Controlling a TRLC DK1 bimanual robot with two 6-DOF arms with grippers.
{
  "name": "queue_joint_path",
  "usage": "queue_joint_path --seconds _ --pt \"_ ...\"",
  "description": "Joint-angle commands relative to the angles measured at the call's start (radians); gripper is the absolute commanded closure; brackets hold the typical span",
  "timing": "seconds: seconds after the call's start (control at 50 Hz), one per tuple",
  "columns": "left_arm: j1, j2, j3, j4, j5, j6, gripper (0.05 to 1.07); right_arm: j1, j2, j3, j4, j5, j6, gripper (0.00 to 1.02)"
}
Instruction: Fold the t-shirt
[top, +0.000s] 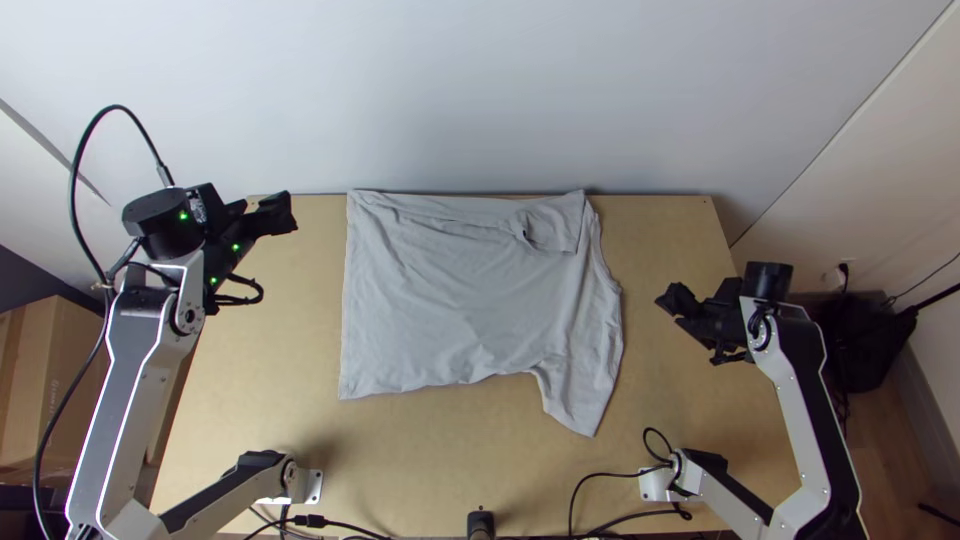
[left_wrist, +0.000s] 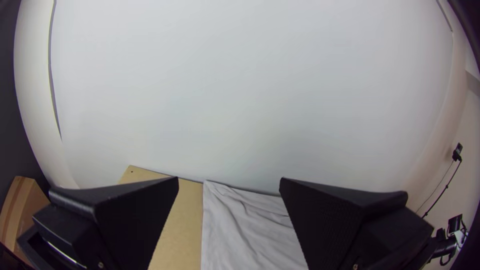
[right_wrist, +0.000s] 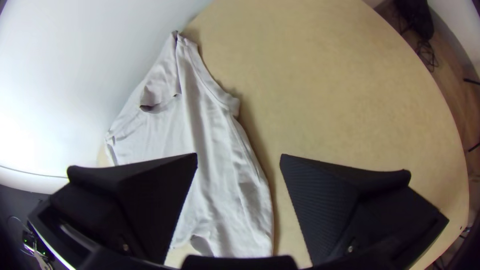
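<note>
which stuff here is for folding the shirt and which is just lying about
For the job:
- t-shirt on the table
- left gripper
- right gripper

Just lying about:
- cardboard box
- black bag-like item

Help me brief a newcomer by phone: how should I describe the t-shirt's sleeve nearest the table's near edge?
On the light wooden table lies a grey t-shirt. At its near right corner, one sleeve points toward the table's near edge. It juts onto bare wood, while the other sleeve lies folded over the shirt by the far edge.
</note>
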Motion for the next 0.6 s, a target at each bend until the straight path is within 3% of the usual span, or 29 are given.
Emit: queue_joint_path --seconds 0.0,0.16,0.26,0.58 --pt "-0.002 -0.021 -0.025 -0.014 0.003 0.002 0.10 -0.001 0.004 -0.052 -0.011 -0.011 -0.025 0.55" --pt "0.001 -0.027 -0.025 -0.018 0.003 0.013 0.10 0.038 0.053 -0.108 -0.039 -0.013 -0.059 0.56" --pt "0.004 -0.030 -0.023 -0.023 0.003 0.014 0.10 0.063 0.065 -0.159 -0.040 -0.013 -0.091 0.49" --pt "0.006 -0.028 -0.035 -0.025 0.003 0.017 0.10 0.190 0.063 -0.265 -0.063 -0.013 -0.098 0.47"
